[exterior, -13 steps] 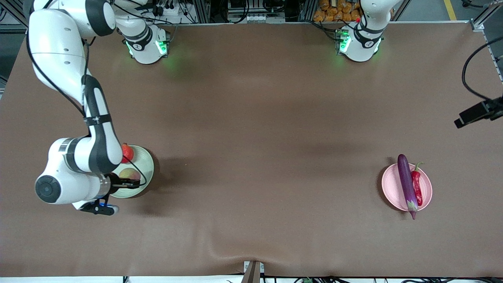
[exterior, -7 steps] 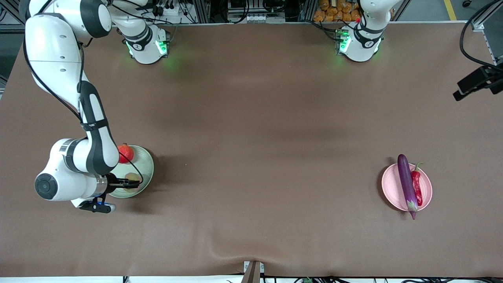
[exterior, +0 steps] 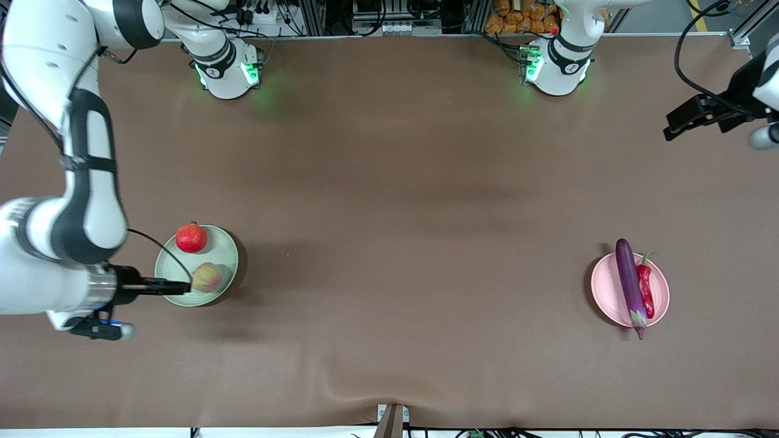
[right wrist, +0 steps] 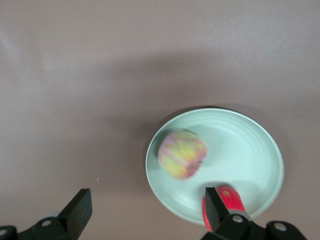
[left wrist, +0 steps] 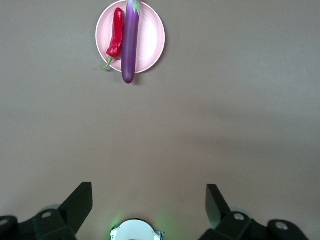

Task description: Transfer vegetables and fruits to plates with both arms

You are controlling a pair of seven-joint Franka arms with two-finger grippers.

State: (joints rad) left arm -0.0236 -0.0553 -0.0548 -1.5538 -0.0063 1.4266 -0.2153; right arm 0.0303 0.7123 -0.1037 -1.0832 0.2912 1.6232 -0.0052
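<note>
The pale green plate holds the red pomegranate-like fruit and the blushed peach. My right gripper is open and empty, over the plate's rim beside the peach. The right wrist view shows the plate, the peach and the red fruit, with my right gripper over the plate's rim. The pale pink plate holds the purple eggplant and the red chili. My left gripper is open and empty, raised at the left arm's end of the table. The left wrist view shows the pink plate, eggplant, chili and my left gripper.
The brown table cover runs bare between the two plates. The arms' green-lit bases stand along the edge farthest from the front camera. The eggplant's stem end overhangs the pink plate's rim.
My right gripper has drawn back off the peach toward the right arm's end of the table, leaving the peach on the green plate. My left gripper has moved toward the bases' edge.
</note>
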